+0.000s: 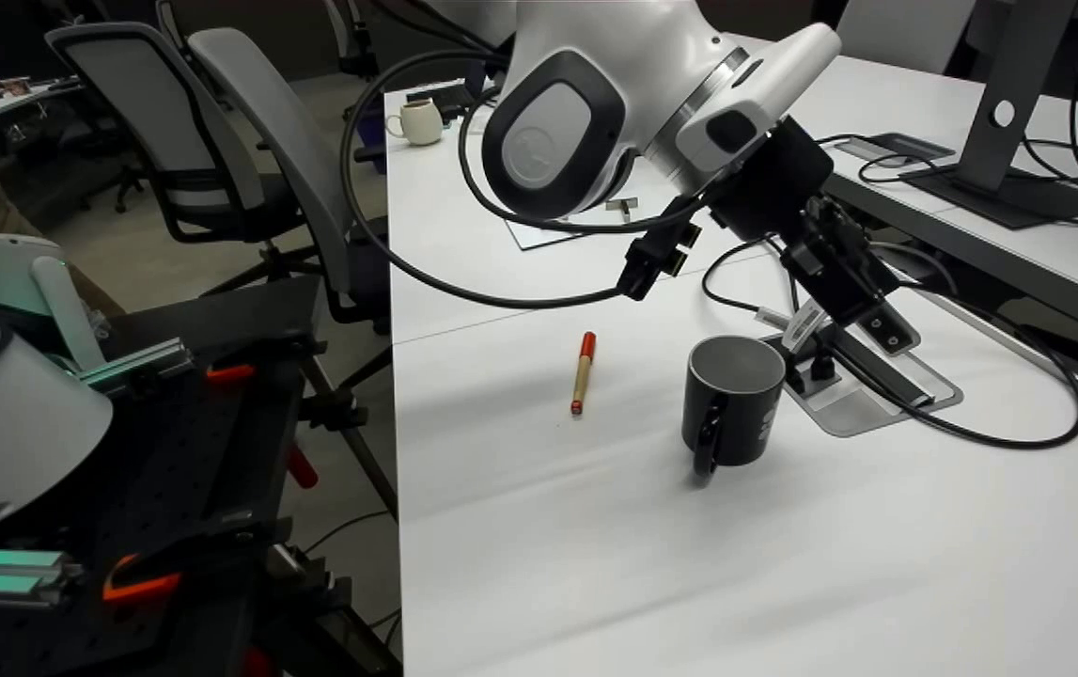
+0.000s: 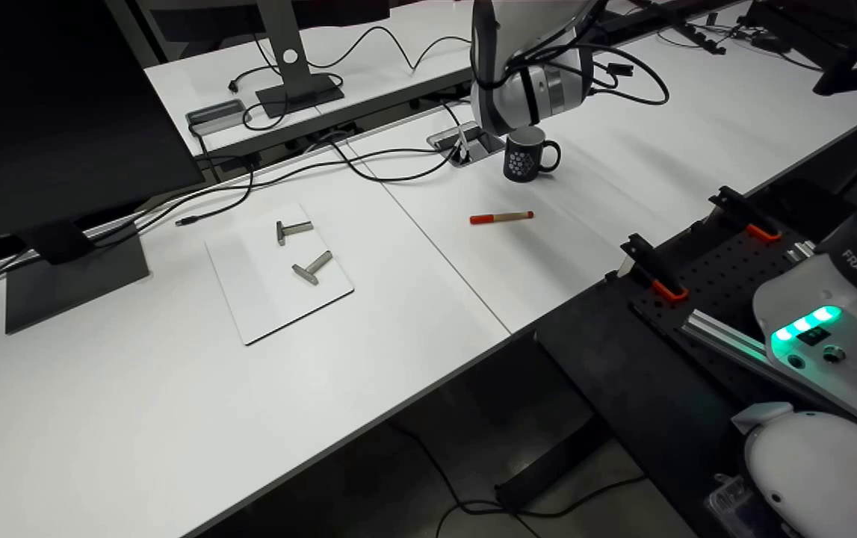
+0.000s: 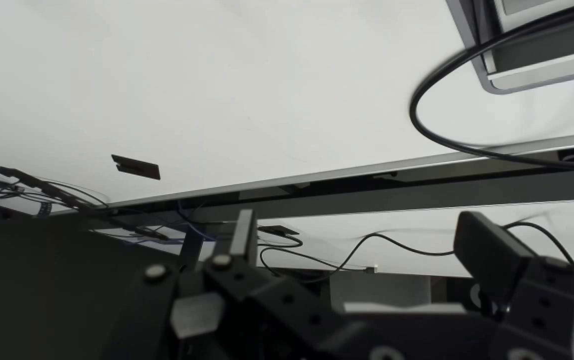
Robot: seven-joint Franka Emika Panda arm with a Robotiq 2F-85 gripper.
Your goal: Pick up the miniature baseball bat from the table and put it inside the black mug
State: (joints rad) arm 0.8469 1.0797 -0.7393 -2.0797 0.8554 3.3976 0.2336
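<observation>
Black mug (image 1: pixel 738 414) stands upright, bat (image 1: pixel 584 373) lies nearby on the surface (image 1: pixel 520 564), chairs (image 1: pixel 148 113) alongside, end effector (image 3: pixel 359 236) spread wide!

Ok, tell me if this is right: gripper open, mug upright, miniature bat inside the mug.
Not quite: both exterior views show the miniature baseball bat lying on the table, not inside the black mug. The gripper is open and the mug upright, as you said.

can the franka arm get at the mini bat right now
Likely yes: the gripper is open and empty, and the miniature baseball bat lies uncovered on the table, apart from the black mug. The wrist view misses the bat, so the arm would probably need to re-aim first.
</observation>
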